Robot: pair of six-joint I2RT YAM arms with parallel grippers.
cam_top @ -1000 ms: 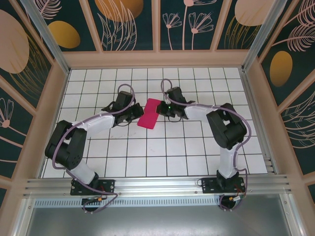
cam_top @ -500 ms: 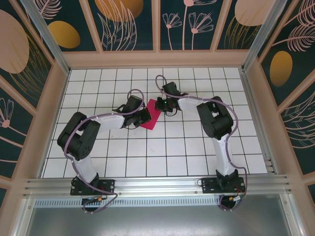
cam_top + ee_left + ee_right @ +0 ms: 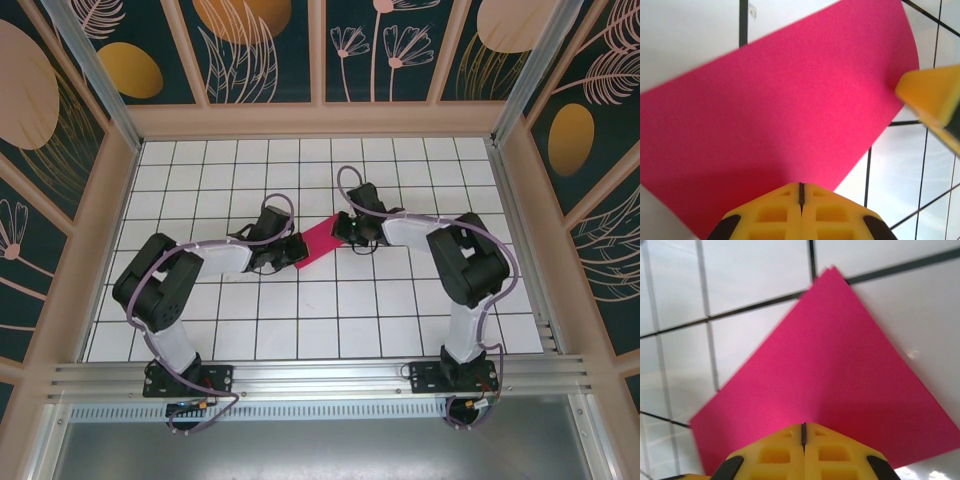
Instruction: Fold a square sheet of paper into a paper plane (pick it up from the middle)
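The square sheet of paper (image 3: 318, 243) is magenta-pink and folded into a narrow strip. It lies slantwise on the white grid table (image 3: 300, 310) between my two arms. My left gripper (image 3: 293, 250) is shut, its yellow tips (image 3: 801, 186) over the strip's near-left corner (image 3: 780, 110). At the strip's far-right end, my right gripper (image 3: 347, 229) is also shut, tips (image 3: 803, 426) over the paper's edge (image 3: 830, 365). One right finger (image 3: 932, 92) touches the paper's far corner in the left wrist view. Whether either gripper pinches the paper is hidden under the fingers.
Wooden walls (image 3: 320, 120) with dark floral panels enclose the table on three sides. A metal rail (image 3: 320, 375) with both arm bases runs along the near edge. White tiles surround the paper on every side.
The left gripper slid right onto the paper's lower-left end. The right gripper shifted right and nearer. The strip turned from nearly upright to a flatter slant.
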